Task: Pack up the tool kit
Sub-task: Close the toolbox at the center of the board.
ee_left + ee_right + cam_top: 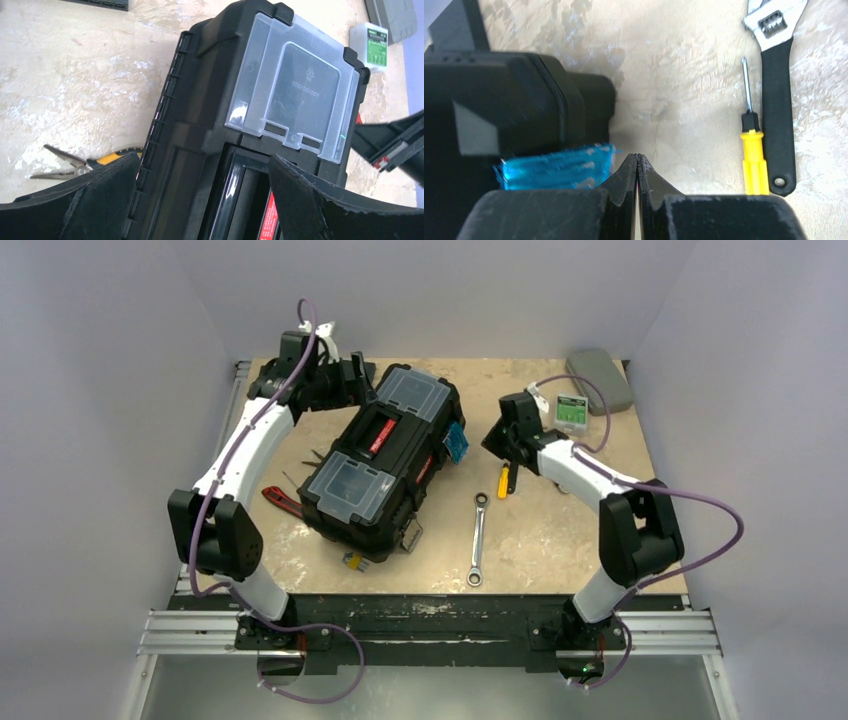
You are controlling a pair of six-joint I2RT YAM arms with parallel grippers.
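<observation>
Toolbox point(385, 460) sits mid-table, the left claw point(358, 375) spread wide open at its 11 o'clock edge, the right claw point(497, 440) pinched closed, empty, just off its 3 o'clock side.

Soft overhead light is casting faint shadows on the table point(560, 540), while the right wrist view's toolbox point(514, 100) is blurring.

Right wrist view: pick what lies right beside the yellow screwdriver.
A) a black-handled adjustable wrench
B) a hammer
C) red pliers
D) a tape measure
A: a black-handled adjustable wrench lies alongside the yellow screwdriver, roughly parallel to it, with its jaw end further from the camera.
</observation>
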